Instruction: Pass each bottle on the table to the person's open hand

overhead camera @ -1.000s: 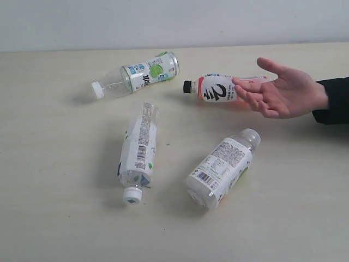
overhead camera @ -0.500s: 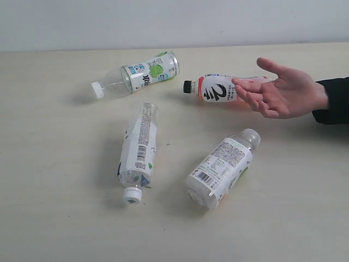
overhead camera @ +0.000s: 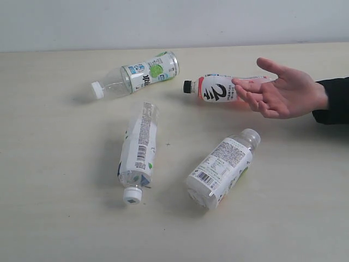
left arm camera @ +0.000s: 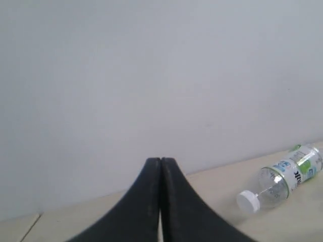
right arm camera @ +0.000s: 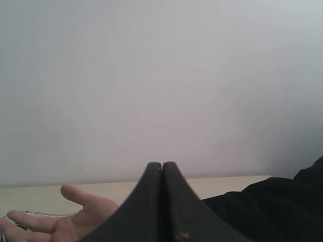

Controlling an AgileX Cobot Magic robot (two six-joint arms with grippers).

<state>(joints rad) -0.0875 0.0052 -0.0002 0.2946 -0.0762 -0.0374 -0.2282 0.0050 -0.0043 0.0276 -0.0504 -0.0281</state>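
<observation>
A: Left gripper (left arm camera: pixel 160 166), right gripper (right arm camera: pixel 162 169)?
B: Each pressed fully together, empty.
A: Bottles?
B: All lying on the table (overhead camera: pixel 54 229). Black-capped bottle (overhead camera: pixel 215 88) sits by the fingertips of the open hand (overhead camera: pixel 286 94); three white-capped bottles (overhead camera: pixel 138 147) lie farther from it.

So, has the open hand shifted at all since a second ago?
No. The hand sits where it was: its fingertips overlap the same end of the black-capped bottle, which also lies unmoved on the table.

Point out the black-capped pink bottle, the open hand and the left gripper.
Black-capped pink plastic bottle (overhead camera: pixel 217 89): exterior view, printed label.
Person's open hand (overhead camera: pixel 288 95): exterior view, palm.
Black left gripper (left arm camera: pixel 160 161): left wrist view, between shut fingertips.
</observation>
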